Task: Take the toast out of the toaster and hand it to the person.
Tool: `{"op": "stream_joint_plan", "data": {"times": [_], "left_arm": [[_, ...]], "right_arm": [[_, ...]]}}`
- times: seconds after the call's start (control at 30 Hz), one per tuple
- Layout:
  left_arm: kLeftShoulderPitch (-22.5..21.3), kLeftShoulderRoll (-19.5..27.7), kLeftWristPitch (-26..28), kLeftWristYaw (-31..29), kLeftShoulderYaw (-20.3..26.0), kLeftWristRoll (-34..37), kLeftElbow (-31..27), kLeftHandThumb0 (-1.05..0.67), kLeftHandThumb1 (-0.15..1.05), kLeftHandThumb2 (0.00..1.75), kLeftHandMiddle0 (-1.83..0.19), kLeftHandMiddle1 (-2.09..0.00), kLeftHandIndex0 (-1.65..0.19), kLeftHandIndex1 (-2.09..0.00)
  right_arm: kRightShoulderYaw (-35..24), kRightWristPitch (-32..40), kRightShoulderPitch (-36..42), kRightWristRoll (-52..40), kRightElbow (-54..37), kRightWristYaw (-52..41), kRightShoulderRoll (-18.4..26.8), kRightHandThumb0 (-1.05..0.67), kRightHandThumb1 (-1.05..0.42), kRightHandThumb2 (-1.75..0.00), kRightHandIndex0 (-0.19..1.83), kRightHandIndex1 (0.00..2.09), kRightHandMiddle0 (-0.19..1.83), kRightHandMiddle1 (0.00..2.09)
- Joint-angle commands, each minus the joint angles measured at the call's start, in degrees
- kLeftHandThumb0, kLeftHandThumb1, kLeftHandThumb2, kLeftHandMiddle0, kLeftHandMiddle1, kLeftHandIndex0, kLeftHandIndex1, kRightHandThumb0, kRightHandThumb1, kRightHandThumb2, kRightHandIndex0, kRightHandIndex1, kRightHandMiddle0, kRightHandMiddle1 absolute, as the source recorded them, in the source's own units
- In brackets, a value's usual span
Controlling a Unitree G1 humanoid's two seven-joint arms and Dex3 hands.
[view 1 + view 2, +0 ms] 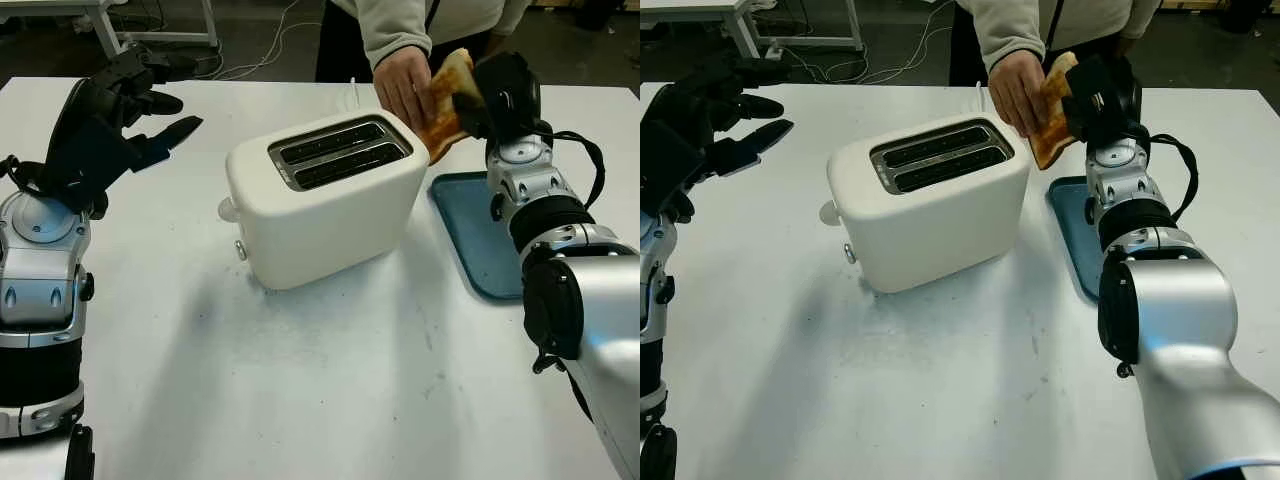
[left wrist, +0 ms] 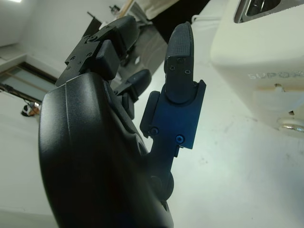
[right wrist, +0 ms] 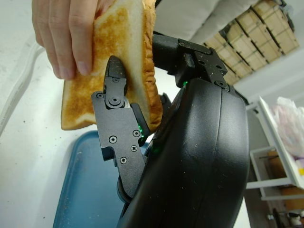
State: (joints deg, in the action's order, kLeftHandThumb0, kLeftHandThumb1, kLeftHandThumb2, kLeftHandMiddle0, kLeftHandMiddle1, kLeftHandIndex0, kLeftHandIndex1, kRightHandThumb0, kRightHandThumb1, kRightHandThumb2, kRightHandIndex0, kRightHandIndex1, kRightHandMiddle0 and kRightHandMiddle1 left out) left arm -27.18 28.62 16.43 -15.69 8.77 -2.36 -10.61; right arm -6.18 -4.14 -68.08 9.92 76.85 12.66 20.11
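A browned slice of toast (image 1: 447, 105) is held up behind the right end of the white toaster (image 1: 325, 195). My right hand (image 1: 490, 95) is shut on the toast (image 3: 126, 61), one finger (image 3: 116, 95) pressed on its face. A person's hand (image 1: 403, 85) grips the same slice from the other side, fingers (image 3: 69, 38) wrapped over its edge. Both toaster slots (image 1: 340, 152) look dark and empty. My left hand (image 1: 120, 115) is open, raised over the table's left side, away from the toaster.
A blue tray (image 1: 478, 235) lies on the white table (image 1: 330, 380) right of the toaster, under my right arm. The person stands at the table's far edge. A white cord (image 1: 352, 92) runs behind the toaster.
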Motion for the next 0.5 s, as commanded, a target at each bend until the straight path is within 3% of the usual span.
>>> {"op": "stream_joint_plan", "data": {"times": [0.0,0.13,0.23,0.27,0.3,0.37,0.47], "left_arm": [[-0.4,-0.2,-0.1,0.4,-0.4,-0.1,-0.2,-0.51,0.92,0.21,-0.14,-1.06,-0.31,-0.63],[-0.4,-0.4,0.8,0.3,-0.3,0.2,-0.5,-0.52,0.92,0.21,-0.13,-1.05,-0.3,-0.63],[-0.2,-0.1,0.4,0.3,-0.4,-0.1,-0.6,-0.51,0.92,0.21,-0.12,-1.05,-0.29,-0.63],[-0.1,0.0,0.2,0.3,-0.4,-0.3,-0.6,-0.51,0.92,0.22,-0.12,-1.05,-0.29,-0.63],[-0.1,-0.1,0.1,0.3,-0.3,-0.2,-0.6,-0.51,0.92,0.22,-0.13,-1.05,-0.3,-0.64],[-0.1,-0.3,0.4,0.3,-0.2,0.1,-0.7,-0.51,0.92,0.22,-0.12,-1.05,-0.29,-0.63],[-0.1,-0.5,0.4,0.4,0.0,0.4,-0.6,-0.51,0.92,0.22,-0.12,-1.05,-0.29,-0.64]], "right_arm": [[-0.1,-1.0,-0.3,0.0,-0.2,-0.6,0.6,-0.2,-0.92,-0.36,0.73,1.75,0.38,1.75],[0.0,-3.0,0.3,0.0,-0.5,-2.5,0.8,-0.23,-0.92,-0.37,0.69,1.75,0.34,1.75],[2.3,-5.2,0.9,2.1,-0.8,-4.2,1.6,-0.32,-0.92,-0.25,0.61,1.75,0.41,1.69],[3.0,-5.1,0.8,2.6,-0.9,-5.1,1.8,-0.41,-0.92,-0.2,0.56,1.24,0.44,1.13],[3.7,-4.8,0.5,3.1,-1.0,-6.7,2.2,-0.45,-0.92,-0.19,0.61,0.88,0.52,0.73],[5.5,-5.4,0.3,4.2,-1.3,-10.9,3.4,-0.62,-0.92,-0.18,0.4,0.25,0.4,0.17],[5.9,-7.9,0.9,4.2,-2.0,-12.8,4.5,-0.7,-0.91,-0.09,0.23,0.04,0.21,0.02]]}}
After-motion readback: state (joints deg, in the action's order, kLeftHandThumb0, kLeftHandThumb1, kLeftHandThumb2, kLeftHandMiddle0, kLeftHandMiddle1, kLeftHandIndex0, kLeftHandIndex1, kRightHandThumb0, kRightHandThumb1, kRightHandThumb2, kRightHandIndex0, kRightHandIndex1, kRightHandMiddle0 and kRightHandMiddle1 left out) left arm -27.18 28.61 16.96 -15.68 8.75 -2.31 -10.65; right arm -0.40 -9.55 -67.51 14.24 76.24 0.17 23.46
